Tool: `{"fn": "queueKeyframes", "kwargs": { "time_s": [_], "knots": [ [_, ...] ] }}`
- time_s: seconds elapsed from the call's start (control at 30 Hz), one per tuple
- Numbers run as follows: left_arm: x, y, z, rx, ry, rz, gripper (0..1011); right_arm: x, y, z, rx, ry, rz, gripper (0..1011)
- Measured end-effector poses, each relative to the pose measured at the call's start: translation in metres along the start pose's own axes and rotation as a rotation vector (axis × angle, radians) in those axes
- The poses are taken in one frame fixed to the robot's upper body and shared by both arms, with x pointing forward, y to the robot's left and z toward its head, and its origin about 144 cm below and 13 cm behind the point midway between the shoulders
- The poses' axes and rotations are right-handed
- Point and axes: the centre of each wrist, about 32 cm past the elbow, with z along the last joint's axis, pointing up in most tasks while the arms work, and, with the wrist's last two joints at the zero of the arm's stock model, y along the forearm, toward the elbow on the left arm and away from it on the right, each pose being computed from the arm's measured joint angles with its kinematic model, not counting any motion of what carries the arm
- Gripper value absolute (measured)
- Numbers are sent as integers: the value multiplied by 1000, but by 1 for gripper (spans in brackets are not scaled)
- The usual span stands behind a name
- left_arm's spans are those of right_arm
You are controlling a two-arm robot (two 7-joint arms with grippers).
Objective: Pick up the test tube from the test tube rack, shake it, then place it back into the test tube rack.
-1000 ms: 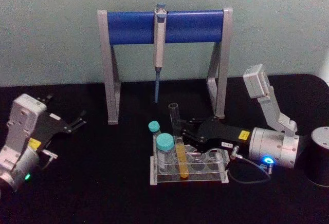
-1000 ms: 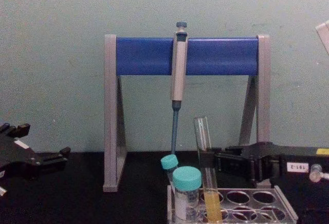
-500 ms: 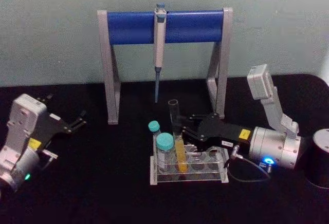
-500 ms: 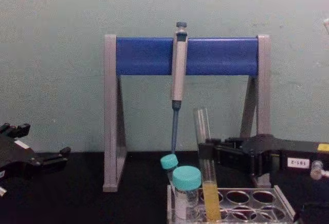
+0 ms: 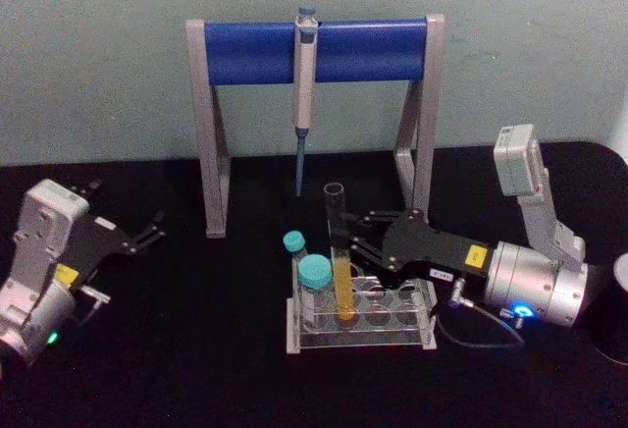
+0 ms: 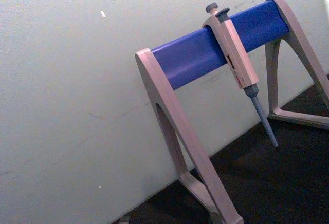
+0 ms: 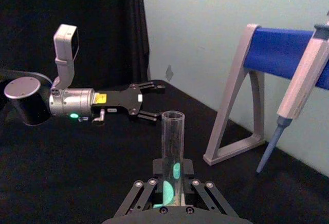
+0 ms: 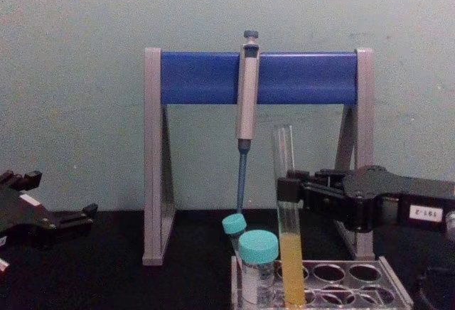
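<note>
1. Grey-legged stand (image 5: pixel 211 133) with blue crossbar (image 5: pixel 250 52) sits at the back of the black table (image 5: pixel 196 349), near the pale green wall (image 5: pixel 88 65).
2. Grey-blue pipette (image 5: pixel 305 65) hangs mid-crossbar, tip down, off the table.
3. Two teal-capped tubes stand upright in front of the stand: large tube (image 5: pixel 315 273) nearer, small tube (image 5: pixel 292 242) just behind.

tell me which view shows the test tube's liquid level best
Chest view: the test tube shows side-on, liquid surface plain. Head view sees it from above. Right wrist view shows its rim and upper glass, bottom hidden by the right end effector.
</note>
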Motion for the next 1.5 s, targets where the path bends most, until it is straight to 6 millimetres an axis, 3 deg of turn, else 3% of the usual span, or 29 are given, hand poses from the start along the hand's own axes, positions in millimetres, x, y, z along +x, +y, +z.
{"fn": "queueKeyframes", "kwargs": {
  "time_s": [0.33, 0.9, 1.5],
  "knots": [
    [0, 0, 0, 0, 0, 0, 1001, -4, -8, 11, 45, -43, -35, 213],
    [0, 0, 0, 0, 0, 0, 1001, -6, -22, 50, 131, -73, -184, 213],
    [0, 0, 0, 0, 0, 0, 1001, -1, -18, 51, 113, -69, -215, 213]
  ]
}}
